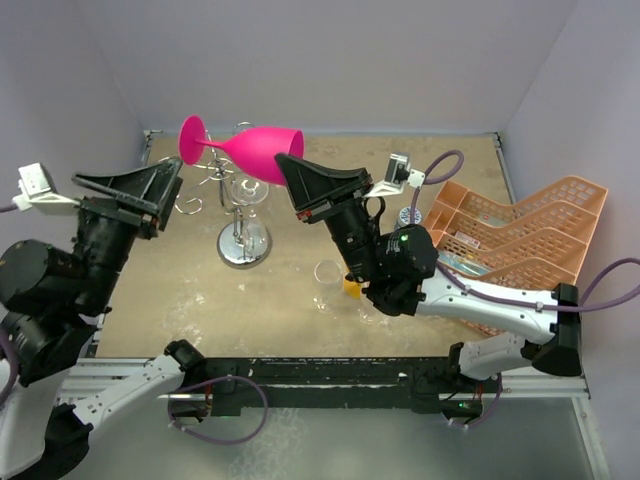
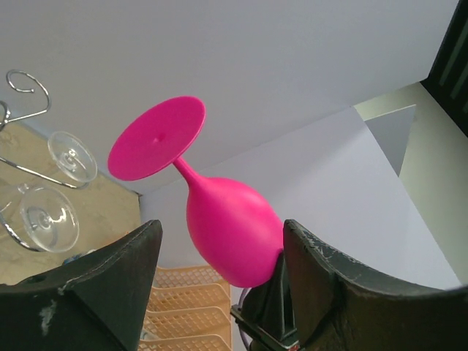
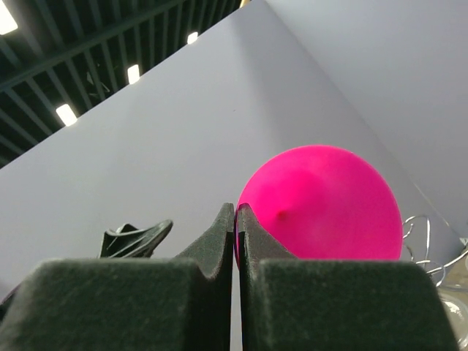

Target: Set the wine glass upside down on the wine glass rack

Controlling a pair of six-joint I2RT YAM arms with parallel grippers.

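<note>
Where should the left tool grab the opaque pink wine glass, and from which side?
Its thin stem, from the foot end: the pink wine glass lies tilted, foot toward the open left tool, and the right tool pinches the bowl's rim.

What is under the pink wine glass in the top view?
The wine glass rack with clear glasses hanging on it. The pink wine glass covers some of its scroll arms, so those cannot be seen.

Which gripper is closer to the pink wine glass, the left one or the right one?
Right. The right gripper is shut on the rim of the wine glass, holding it in the air. The left gripper is open, near the foot of the glass, not touching it.
</note>
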